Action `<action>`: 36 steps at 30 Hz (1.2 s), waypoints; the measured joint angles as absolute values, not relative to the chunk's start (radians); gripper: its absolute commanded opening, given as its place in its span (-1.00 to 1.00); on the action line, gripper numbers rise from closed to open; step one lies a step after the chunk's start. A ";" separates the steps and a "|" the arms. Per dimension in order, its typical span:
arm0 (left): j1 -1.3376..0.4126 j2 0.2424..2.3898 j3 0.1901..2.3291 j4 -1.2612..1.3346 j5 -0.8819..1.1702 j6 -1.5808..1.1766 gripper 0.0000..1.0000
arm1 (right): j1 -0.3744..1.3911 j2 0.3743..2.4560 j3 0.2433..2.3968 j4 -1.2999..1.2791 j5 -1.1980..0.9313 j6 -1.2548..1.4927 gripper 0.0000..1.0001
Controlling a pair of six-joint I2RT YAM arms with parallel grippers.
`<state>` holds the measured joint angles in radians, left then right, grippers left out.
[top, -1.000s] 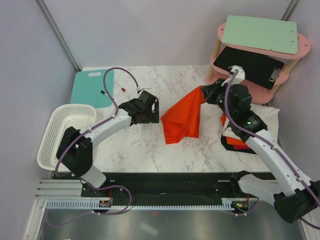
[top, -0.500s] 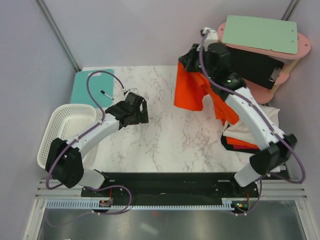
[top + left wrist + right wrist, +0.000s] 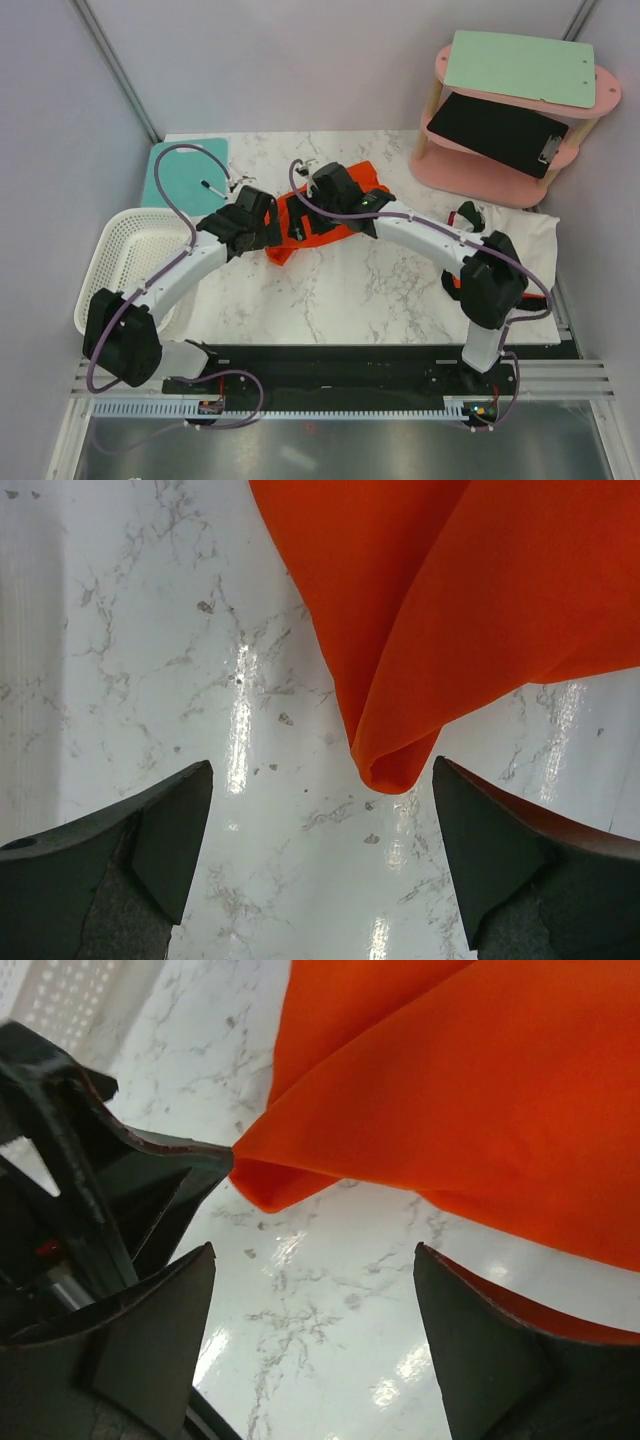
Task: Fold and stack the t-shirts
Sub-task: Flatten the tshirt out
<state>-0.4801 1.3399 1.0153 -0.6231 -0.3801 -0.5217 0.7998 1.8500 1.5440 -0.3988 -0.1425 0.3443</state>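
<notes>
Nearest the arm bases, to the right of the t-shirt (image 3: 480, 600), a sliver of more orange cloth (image 3: 452, 285) shows beside the right arm under a white cloth (image 3: 530, 235), and to the t-shirt's left stands a white basket (image 3: 130, 260). The t-shirt itself lies loosely bunched on the marble worktop (image 3: 350, 290), about midway across. The left gripper (image 3: 320, 785) sits at the t-shirt's left end, jaws wide open, with a folded corner just ahead of them and untouched. The right gripper (image 3: 315, 1255) hovers over the t-shirt, jaws also open, gripping nothing. Beyond the t-shirt to the left lies a teal board (image 3: 180, 170). Beyond it to the right stands a pink shelf (image 3: 470, 172).
</notes>
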 measured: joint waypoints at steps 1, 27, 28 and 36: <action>-0.480 1.356 1.017 -0.617 -0.377 -0.522 0.94 | 0.788 1.824 1.526 -0.399 -0.119 0.342 0.71; -0.503 1.383 1.059 -0.574 -0.322 -0.521 0.95 | 0.352 2.073 1.487 -0.244 0.158 0.393 -0.39; -0.504 1.380 1.059 -0.574 -0.322 -0.521 0.95 | 0.351 2.073 1.486 -0.231 0.159 0.397 -0.67; -0.504 1.379 1.046 -0.574 -0.322 -0.521 0.94 | 0.343 2.017 1.395 -0.134 0.161 0.426 -1.00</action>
<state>-0.5037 1.3792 1.0458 -0.5743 -0.3222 -0.5205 0.3431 2.0174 1.3949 -0.1345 0.1608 0.4259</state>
